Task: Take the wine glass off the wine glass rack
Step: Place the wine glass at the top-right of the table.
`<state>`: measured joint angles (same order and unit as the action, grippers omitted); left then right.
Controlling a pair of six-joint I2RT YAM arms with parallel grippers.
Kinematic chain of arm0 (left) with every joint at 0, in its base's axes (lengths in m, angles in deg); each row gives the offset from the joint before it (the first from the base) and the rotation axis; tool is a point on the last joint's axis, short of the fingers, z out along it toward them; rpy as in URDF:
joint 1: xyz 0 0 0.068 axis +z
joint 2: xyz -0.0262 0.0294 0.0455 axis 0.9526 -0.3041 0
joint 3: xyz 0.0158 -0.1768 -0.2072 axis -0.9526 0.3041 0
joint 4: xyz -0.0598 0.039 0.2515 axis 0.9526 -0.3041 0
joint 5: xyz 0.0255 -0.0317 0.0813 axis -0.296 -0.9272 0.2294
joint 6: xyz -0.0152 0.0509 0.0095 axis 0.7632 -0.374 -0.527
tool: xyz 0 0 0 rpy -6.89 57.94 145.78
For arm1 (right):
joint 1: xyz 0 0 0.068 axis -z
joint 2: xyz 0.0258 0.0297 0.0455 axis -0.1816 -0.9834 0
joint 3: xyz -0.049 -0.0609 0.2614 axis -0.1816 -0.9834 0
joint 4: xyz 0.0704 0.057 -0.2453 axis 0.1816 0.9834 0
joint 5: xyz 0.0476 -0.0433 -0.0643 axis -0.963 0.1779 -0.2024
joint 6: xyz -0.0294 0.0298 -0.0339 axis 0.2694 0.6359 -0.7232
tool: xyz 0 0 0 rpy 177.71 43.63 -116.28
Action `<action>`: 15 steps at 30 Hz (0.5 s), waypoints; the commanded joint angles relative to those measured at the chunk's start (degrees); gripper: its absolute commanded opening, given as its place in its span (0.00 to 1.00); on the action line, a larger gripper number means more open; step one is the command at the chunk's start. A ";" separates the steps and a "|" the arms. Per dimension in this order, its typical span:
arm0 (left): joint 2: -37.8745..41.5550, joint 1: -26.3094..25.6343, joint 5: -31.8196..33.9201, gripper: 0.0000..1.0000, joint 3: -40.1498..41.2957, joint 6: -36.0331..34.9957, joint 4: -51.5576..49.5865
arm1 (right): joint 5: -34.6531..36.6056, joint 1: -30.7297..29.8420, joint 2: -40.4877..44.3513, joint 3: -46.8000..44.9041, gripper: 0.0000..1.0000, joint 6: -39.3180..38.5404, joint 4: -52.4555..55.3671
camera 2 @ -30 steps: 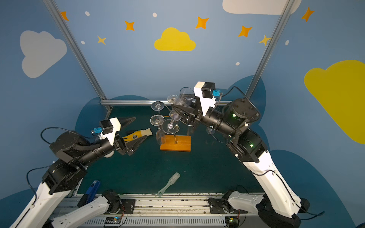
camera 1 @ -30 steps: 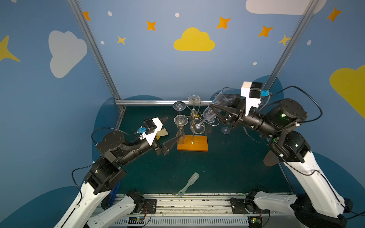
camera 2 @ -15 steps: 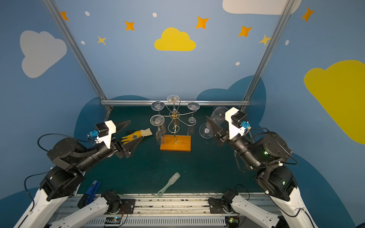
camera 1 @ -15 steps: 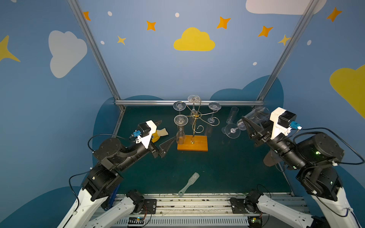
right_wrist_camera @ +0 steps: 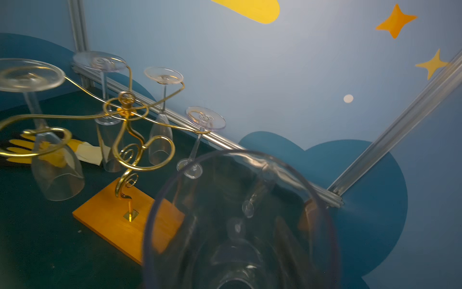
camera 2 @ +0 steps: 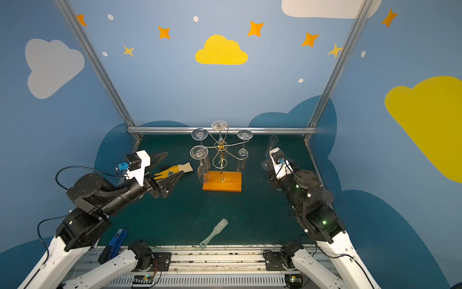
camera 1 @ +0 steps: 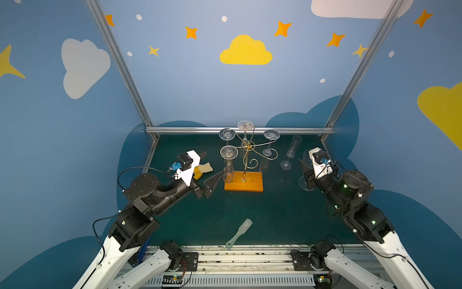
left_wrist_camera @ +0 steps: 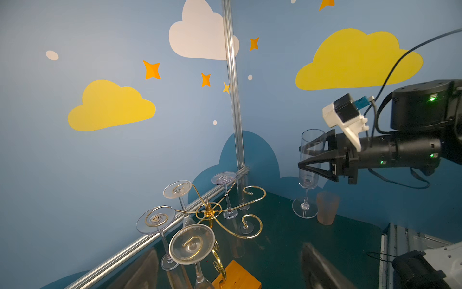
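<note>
1 wine glass [left_wrist_camera: 308, 180] is off the wine glass rack [camera 1: 250, 182]. It's upright, well to the rack's right, pinched at the bowl btw both fingers of the R gripper [left_wrist_camera: 301, 157]. Its foot sits low over the green mat [camera 1: 250, 215]; touching or not, can't tell. In the R wrist view its rim looms large & blurred.

Rack: 1, gold wire, 6 curled arms on 1 slim post, 1 flat orange wood base. 4 hung glasses [camera 1: 228, 152] hang foot-up on 4 arms; 2 arms are free.

L gripper [camera 1: 214, 163]: jaws spread wide, gripping nothing, just left of the base, lower finger near the closest hung bowl.

Rest, 1 each:
- flute [camera 1: 292, 147], upright on the mat, btw rack & R gripper, a bit further back
- frosted pinkish cup [left_wrist_camera: 327, 207], just beside the held glass's foot
- yellow glove [camera 2: 178, 169] w/ pale cuff, flat on the mat by the L gripper
- clear brush [camera 1: 241, 229], near the mat's front edge
- blue item [camera 2: 116, 239], by the L arm's base

Writing: a small dark mark on the glove and tiny moulded marks on 2 glass feet, all too small to read. No brand legible.
</note>
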<state>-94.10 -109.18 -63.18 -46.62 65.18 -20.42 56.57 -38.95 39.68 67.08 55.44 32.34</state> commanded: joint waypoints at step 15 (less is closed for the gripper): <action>-4.78 -0.09 9.28 0.88 0.99 1.61 13.02 | -32.74 36.62 -22.18 -13.97 0.18 12.81 -37.72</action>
<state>-97.97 -109.18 -56.64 -45.97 66.06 -11.87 30.08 -4.92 20.43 52.11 67.00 5.94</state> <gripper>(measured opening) 0.884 0.473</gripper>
